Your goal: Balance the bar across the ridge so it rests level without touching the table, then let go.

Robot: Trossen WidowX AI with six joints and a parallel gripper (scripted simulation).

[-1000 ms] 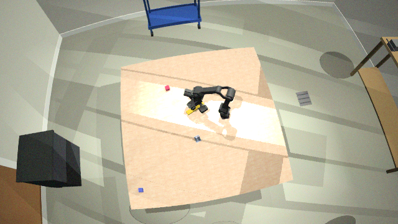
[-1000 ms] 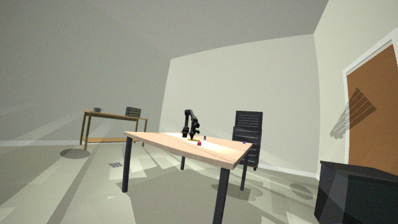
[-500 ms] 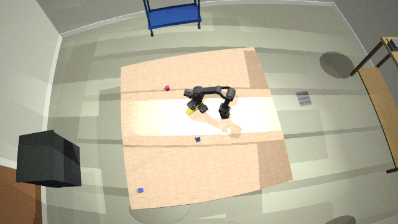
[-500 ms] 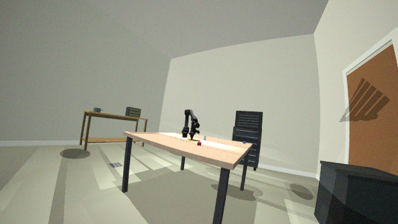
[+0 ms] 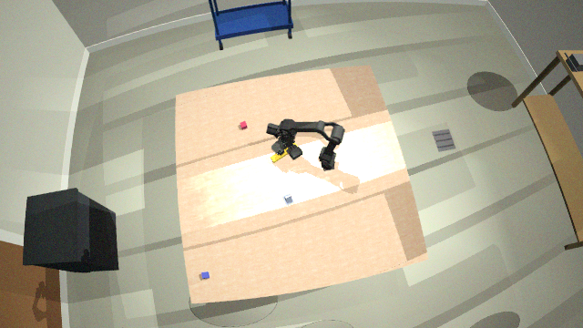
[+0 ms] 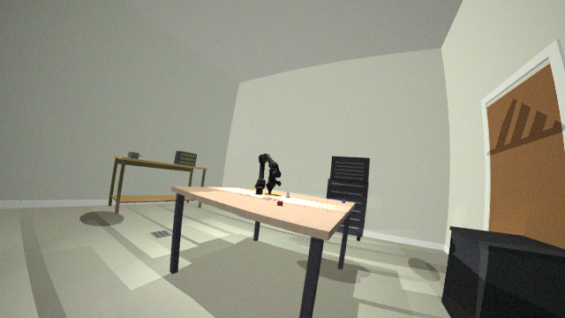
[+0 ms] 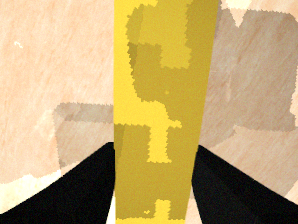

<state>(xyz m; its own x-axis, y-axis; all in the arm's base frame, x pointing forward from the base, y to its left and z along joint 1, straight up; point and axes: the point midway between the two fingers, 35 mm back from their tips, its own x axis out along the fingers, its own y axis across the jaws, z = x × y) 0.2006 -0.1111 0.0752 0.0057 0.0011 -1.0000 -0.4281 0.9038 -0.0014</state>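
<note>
Grasping stage: the gripper is closed on the yellow bar, low over the table, and the next move presumably calls for a level lift towards the small grey ridge.

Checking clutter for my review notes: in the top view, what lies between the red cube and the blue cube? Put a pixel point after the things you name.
Only bare tabletop (image 5: 219, 210), as the top view shows.
</note>
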